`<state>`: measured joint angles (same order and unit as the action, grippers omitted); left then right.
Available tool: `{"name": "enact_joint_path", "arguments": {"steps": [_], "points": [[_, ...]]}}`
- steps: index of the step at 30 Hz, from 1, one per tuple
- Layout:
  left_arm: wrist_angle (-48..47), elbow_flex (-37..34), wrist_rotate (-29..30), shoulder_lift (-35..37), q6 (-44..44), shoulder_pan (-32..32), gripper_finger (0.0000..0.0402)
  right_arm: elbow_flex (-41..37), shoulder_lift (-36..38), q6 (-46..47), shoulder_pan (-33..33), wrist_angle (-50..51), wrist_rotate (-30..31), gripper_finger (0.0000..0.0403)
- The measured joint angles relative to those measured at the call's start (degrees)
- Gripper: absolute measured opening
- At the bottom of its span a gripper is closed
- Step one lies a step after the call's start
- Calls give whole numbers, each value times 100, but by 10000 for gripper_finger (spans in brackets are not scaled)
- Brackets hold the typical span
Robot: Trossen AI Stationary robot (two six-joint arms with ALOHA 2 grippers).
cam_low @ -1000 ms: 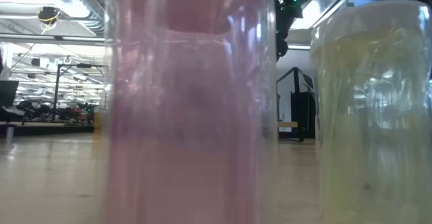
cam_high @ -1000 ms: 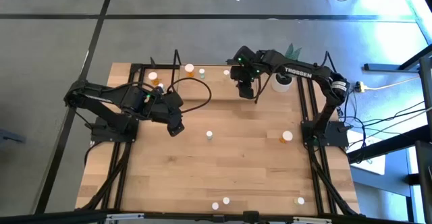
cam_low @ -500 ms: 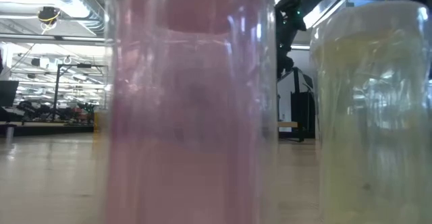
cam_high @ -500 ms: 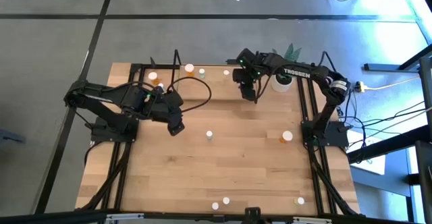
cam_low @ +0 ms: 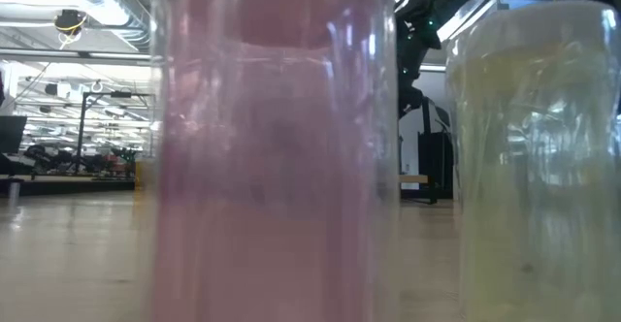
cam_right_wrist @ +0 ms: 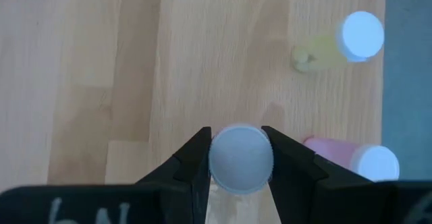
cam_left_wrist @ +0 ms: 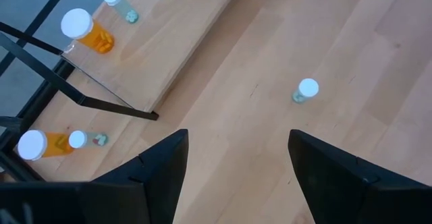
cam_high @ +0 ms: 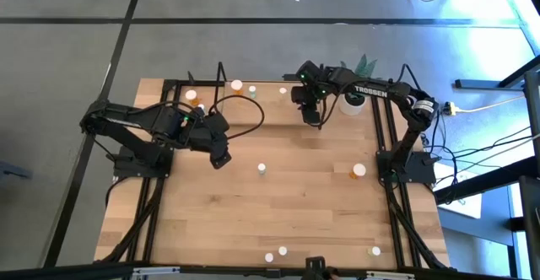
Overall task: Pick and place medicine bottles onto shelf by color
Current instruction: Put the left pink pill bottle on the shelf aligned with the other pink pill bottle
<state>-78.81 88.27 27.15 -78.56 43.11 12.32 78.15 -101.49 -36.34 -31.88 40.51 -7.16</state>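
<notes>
We see the right gripper (cam_right_wrist: pixel 237 162) reaching over the shelf (cam_high: pixel 278 111) at the table's far side, clamped on a white-capped bottle (cam_right_wrist: pixel 240 158) held upright, its body hidden beneath the cap. The left gripper (cam_left_wrist: pixel 236 160) hangs spread and empty left of centre. In the low view, a pink bottle (cam_low: pixel 272 147) and a yellowish bottle (cam_low: pixel 534 167) block nearly everything.

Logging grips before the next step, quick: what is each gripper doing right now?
Left gripper: open, holding nothing, above the table.
Right gripper: closed on a white-capped bottle, over the shelf.
</notes>
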Motion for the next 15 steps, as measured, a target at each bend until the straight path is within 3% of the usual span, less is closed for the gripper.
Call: {"name": "enact_joint_path", "arguments": {"steps": [8,15], "points": [[0,0,26,0,-2,0,248,0,0,0,-26,0,1,123],[0,0,385,0,-17,0,248,0,-14,0,-26,-4,2,123]]}}
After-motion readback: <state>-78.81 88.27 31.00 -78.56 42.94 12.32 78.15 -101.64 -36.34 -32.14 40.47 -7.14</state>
